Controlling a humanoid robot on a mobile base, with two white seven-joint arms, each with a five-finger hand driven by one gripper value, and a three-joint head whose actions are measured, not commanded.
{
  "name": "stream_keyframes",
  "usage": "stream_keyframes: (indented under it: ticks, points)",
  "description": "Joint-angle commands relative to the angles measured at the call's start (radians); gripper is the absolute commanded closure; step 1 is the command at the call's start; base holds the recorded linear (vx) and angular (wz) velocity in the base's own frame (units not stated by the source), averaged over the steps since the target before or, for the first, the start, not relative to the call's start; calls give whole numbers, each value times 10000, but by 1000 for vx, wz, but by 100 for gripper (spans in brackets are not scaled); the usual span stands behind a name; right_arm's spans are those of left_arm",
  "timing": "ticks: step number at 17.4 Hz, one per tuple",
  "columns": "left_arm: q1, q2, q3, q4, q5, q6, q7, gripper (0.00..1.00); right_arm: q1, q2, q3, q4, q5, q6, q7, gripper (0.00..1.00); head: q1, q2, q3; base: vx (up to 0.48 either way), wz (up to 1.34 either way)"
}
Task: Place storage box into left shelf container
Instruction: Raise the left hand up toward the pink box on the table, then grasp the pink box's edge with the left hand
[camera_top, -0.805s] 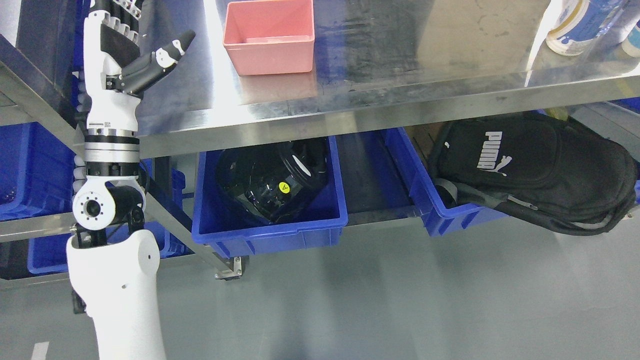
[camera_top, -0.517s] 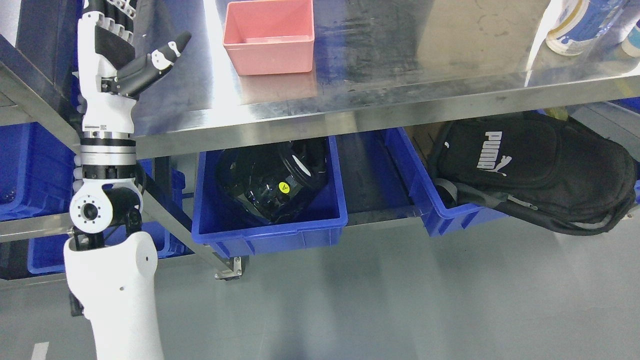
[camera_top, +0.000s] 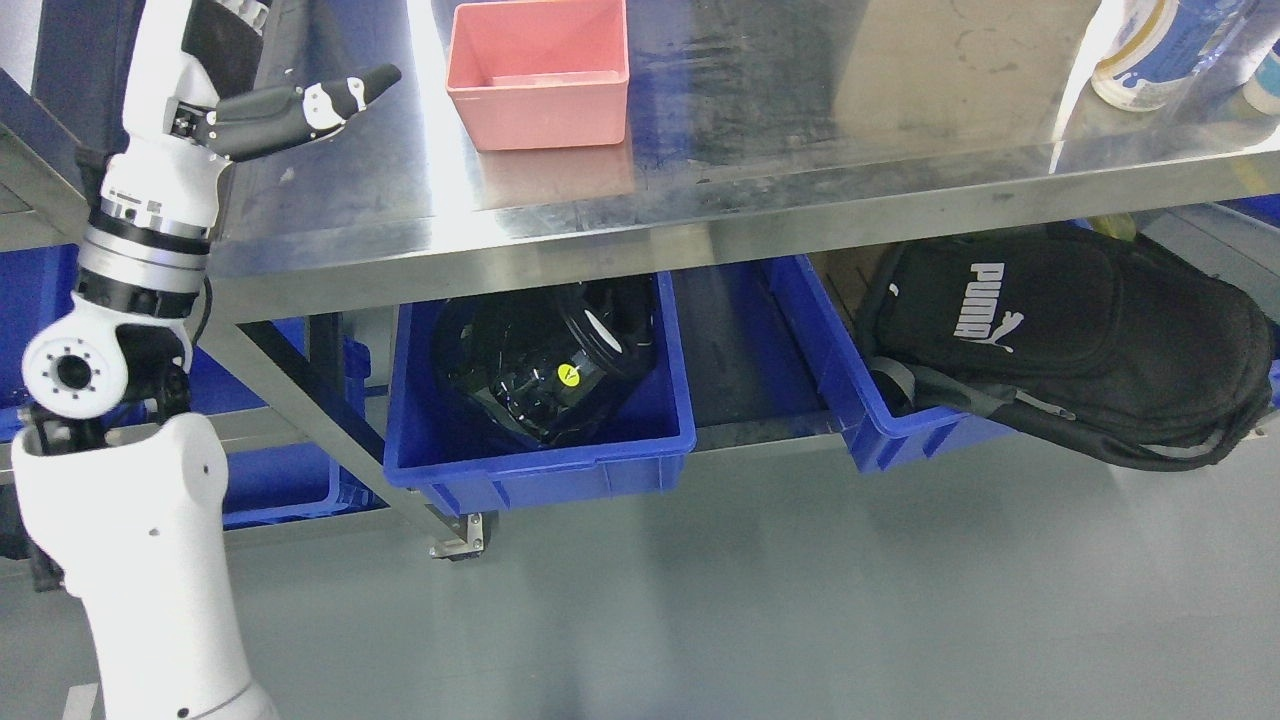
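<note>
The pink storage box stands open and empty on the steel table, at the top middle. My left hand is over the table's left end, some way left of the box and not touching it. Its thumb points right towards the box, and the other fingers run out of the top edge. The hand is open and holds nothing. Blue shelf bins show at the far left, partly hidden behind my left forearm. My right arm is out of view.
Under the table a blue bin holds a black device. A second blue bin to its right holds a black backpack. Bottles stand at the table's far right. Grey floor lies in front.
My left arm has swung to the left and tilted. The thumb now points more level towards the box. The pink box has not moved.
</note>
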Motion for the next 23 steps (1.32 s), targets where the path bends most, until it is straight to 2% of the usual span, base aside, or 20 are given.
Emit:
stream_keyframes:
  ticks: [1,2,3,5,7,10,14,17,23]
  points:
    - [-1715,3583,-1949,1137,119,244,-567,1,-61,-175,-30,-174,-16,1,68,0,0,0,0,0,0]
    - [-1959,4320,-2625,1336,150,290,-871,0,-61,-175,-30,-174,-16,1,68,0,0,0,0,0,0]
    - [-2174,4646,-3133,1521,166,291,-1330,0,-61,-175,-30,-174,-16,1,53,0,0,0,0,0,0]
    - [-2679,4665,-4038,2239,59,306,-2936,0,-61,-175,-30,-174,-16,1,52,0,0,0,0,0,0]
    - [-3125,4313,-5021,3344,-552,321,-3390,2,-61,-175,-30,-174,-16,1,52,0,0,0,0,0,0]
    - [-3555,3961,-5637,4159,-1305,321,-3451,1,-61,-175,-30,-174,-16,1,68,0,0,0,0,0,0]
    - [-4046,3103,-5837,4376,-2255,352,-3482,1,-61,-175,-30,-174,-16,1,52,0,0,0,0,0,0]
    - [-4216,2505,-6374,5033,-2595,383,-3467,3,-61,-175,-30,-174,-16,1,52,0,0,0,0,0,0]
    - [-4629,1844,-6390,5694,-2733,383,-3482,5,-61,-175,-30,-174,-16,1,52,0,0,0,0,0,0]
